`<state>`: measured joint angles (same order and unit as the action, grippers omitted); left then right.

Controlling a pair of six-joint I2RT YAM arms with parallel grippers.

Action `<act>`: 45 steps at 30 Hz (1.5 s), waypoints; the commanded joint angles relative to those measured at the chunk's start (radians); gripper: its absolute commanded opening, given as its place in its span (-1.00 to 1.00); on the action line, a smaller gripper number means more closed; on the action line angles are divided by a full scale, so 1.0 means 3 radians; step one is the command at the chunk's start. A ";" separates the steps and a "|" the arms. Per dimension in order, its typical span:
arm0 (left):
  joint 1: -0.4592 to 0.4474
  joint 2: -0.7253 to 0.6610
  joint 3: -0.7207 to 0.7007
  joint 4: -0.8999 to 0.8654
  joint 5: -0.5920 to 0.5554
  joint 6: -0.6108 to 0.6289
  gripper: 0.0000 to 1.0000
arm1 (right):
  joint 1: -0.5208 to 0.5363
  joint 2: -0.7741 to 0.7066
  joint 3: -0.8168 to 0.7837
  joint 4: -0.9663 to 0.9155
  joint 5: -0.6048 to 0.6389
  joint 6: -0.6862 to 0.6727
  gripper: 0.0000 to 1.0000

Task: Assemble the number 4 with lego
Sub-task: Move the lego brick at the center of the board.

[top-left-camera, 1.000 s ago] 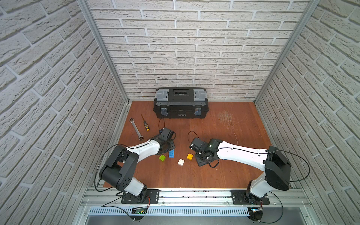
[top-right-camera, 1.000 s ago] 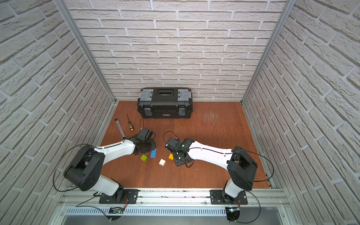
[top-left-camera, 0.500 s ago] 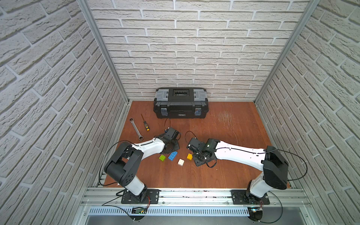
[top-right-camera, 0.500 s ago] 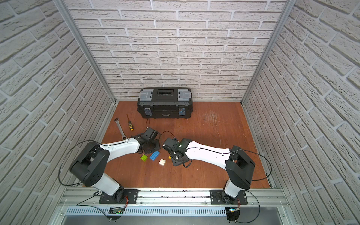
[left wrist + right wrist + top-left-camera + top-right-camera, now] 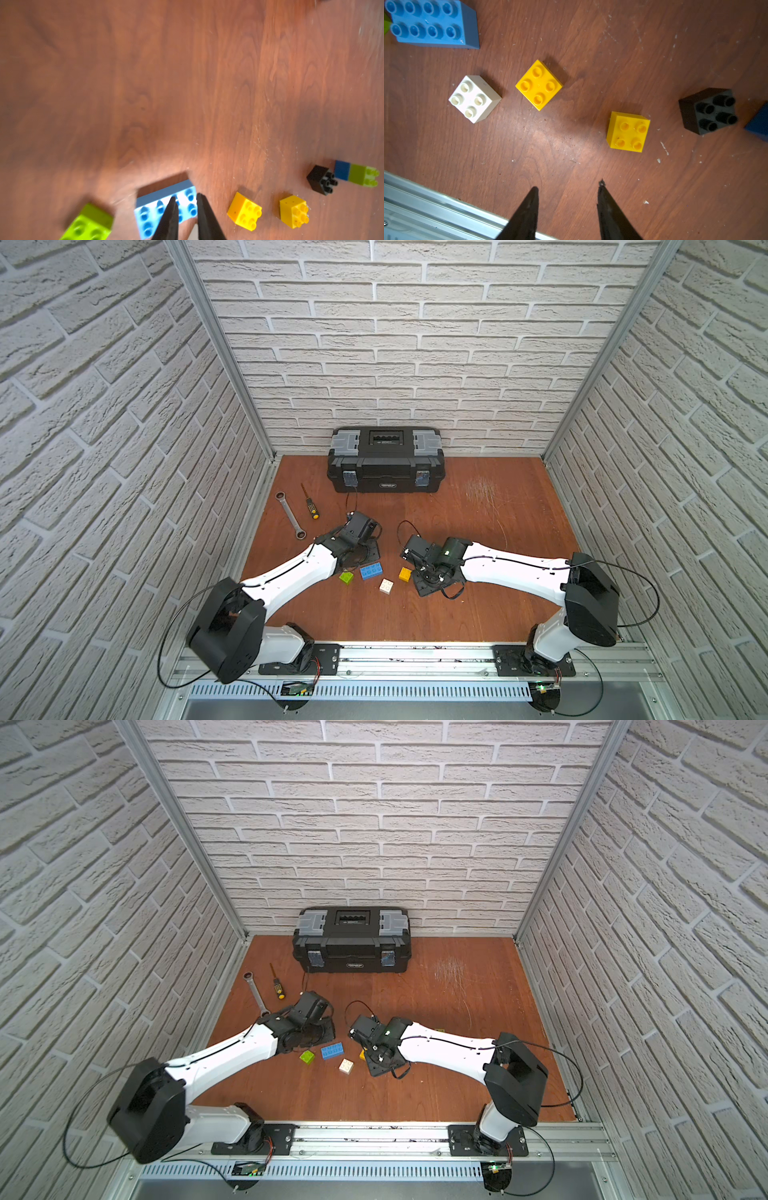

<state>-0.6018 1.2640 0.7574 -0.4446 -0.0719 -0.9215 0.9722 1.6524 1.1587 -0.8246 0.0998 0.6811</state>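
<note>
Blue studded long brick (image 5: 149, 207) at left fingers (image 5: 168, 220), narrowly parted; right fingers (image 5: 527, 214) spread, empty, over scuffed wood (image 5: 571, 145).

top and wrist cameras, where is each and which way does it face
top views: high in front, looking down at table, toolbox; left arm, right arm show
left wrist: arm-mounted, faces down at long blue brick past left end effector
right wrist: arm-mounted, faces down at white brick past right end effector
shared: both wrist views show the black brick

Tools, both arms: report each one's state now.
Left tool: slightly open, empty, tips over the long blue brick.
Right tool: open, empty.
</note>
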 commanded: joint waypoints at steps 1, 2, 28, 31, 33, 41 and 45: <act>0.0048 -0.0108 -0.0205 -0.0338 -0.0092 -0.0055 -0.72 | -0.0051 0.0275 0.0098 0.0086 -0.0024 -0.0084 -0.36; 0.0050 -0.0127 -0.0245 -0.0347 -0.0079 -0.0061 -0.75 | -0.0073 0.0345 0.0128 0.0097 -0.0014 -0.0086 -0.44; 0.0221 0.0365 -0.0406 -0.0058 0.0057 0.0029 -0.85 | -0.0201 0.1409 0.1248 0.0030 -0.0068 -0.0383 -0.65; 0.0227 0.0383 -0.0407 -0.0047 0.0071 0.0032 -0.85 | -0.0198 0.1427 0.1292 0.0018 -0.0065 -0.0387 -0.66; 0.0231 0.0373 -0.0409 -0.0042 0.0071 0.0034 -0.84 | -0.0201 0.1400 0.1287 0.0017 -0.0067 -0.0387 -0.66; 0.0237 0.0469 -0.0370 0.0053 0.0127 0.0062 -0.83 | -0.0200 0.1146 0.1184 -0.0065 0.0052 -0.0382 -0.61; 0.0232 0.0481 -0.0340 0.0117 0.0158 0.0072 -0.83 | -0.0199 0.0828 0.0978 -0.0192 0.0244 -0.0294 -0.60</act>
<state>-0.5377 1.3926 0.6472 -0.4305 -0.0395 -0.9127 0.9161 2.0098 1.4879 -0.8299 0.1143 0.5713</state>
